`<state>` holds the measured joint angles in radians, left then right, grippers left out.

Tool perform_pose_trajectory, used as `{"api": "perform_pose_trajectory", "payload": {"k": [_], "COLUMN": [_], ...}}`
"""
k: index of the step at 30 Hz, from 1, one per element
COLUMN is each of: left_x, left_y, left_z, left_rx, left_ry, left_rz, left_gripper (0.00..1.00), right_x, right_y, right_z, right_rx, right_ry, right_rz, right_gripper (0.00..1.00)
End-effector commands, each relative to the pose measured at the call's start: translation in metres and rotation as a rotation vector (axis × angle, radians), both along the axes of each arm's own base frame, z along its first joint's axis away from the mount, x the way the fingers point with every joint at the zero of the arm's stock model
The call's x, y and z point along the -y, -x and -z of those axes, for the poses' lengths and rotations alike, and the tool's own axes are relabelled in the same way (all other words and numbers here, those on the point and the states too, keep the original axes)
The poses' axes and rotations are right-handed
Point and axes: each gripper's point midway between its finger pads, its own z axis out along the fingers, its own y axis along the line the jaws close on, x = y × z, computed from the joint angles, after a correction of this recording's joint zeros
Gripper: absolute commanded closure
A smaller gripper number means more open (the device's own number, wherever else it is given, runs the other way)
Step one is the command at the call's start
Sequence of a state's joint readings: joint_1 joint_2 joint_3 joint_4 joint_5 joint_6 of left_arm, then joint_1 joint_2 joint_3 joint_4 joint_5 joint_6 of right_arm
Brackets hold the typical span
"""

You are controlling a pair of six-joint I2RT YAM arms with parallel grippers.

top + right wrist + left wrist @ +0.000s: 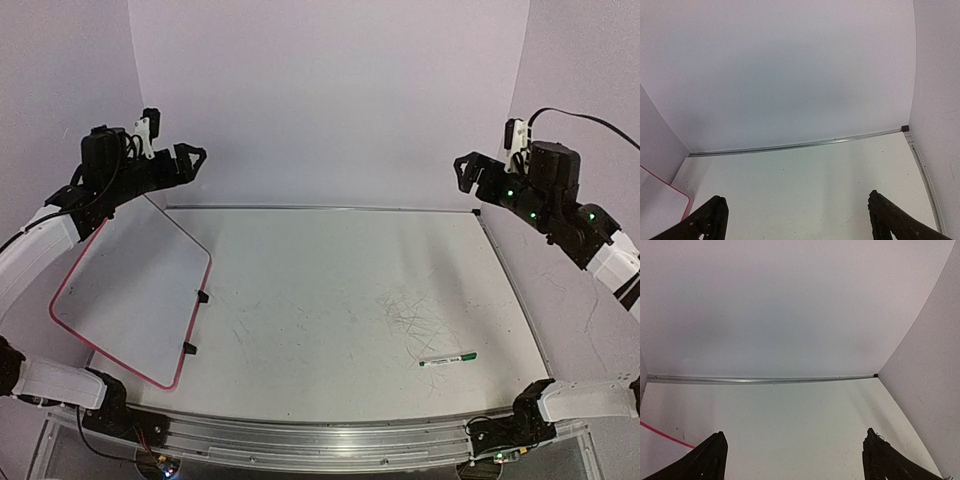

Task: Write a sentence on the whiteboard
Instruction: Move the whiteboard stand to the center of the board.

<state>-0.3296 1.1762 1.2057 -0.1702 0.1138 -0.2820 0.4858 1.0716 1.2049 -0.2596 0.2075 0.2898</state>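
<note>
Left gripper and right gripper released, raised; whiteboard at left; green marker on tabletop.

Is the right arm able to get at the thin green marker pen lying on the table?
Probably yes: the thin green marker pen lies alone on the right of the scuffed white table, nothing covering it, and the right tool hangs open on that side.

whiteboard: left side of table | marker: right front, just before scribbles, well apart from whiteboard
</note>
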Motion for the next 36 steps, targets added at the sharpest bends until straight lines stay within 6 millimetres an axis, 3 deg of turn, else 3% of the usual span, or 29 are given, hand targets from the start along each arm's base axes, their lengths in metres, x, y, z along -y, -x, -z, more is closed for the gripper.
{"api": "perform_pose_trajectory", "payload": {"k": [1, 7, 11, 15, 19, 23, 27, 30, 33, 36], "left_x": [0.052, 0.109, 0.124, 0.112, 0.085, 0.085, 0.084, 0.078, 0.075, 0.055], "left_y": [0.015, 0.024, 0.031, 0.031, 0.035, 0.059, 0.081, 0.079, 0.073, 0.073], "left_z": [0.007, 0.061, 0.088, 0.099, 0.144, 0.189, 0.215, 0.197, 0.15, 0.093], "left_rx": [-0.062, -0.204, -0.261, -0.288, -0.463, -0.638, -0.679, -0.619, -0.486, -0.324], "left_ry": [0.05, 0.032, 0.007, 0.003, -0.026, 0.029, -0.024, -0.047, -0.074, -0.1], "left_rz": [0.163, 0.202, 0.194, 0.12, -0.038, -0.111, -0.21, -0.232, -0.194, -0.213], "left_gripper": [0.06, 0.06, 0.06, 0.05, 0.05, 0.07, 0.08, 0.08, 0.07, 0.04], "right_x": [-0.012, -0.034, -0.055, -0.087, -0.125, -0.163, -0.221, -0.278, -0.334, -0.379], "right_y": [-0.008, -0.018, -0.023, -0.037, -0.041, -0.039, -0.025, -0.004, 0.027, 0.059], "right_z": [-0.001, 0.021, 0.045, 0.081, 0.107, 0.121, 0.145, 0.165, 0.181, 0.197], "right_rx": [-0.003, -0.054, -0.082, -0.151, -0.209, -0.222, -0.212, -0.187, -0.121, -0.07], "right_ry": [-0.025, 0.0, -0.005, 0.01, 0.045, 0.051, 0.079, 0.136, 0.206, 0.189], "right_rz": [-0.039, -0.132, -0.227, -0.336, -0.407, -0.475, -0.628, -0.778, -0.905, -1.01], "right_gripper": [0.02, 0.02, 0.02, 0.02, 0.02, 0.02, 0.02, 0.03, 0.05, 0.08]}}
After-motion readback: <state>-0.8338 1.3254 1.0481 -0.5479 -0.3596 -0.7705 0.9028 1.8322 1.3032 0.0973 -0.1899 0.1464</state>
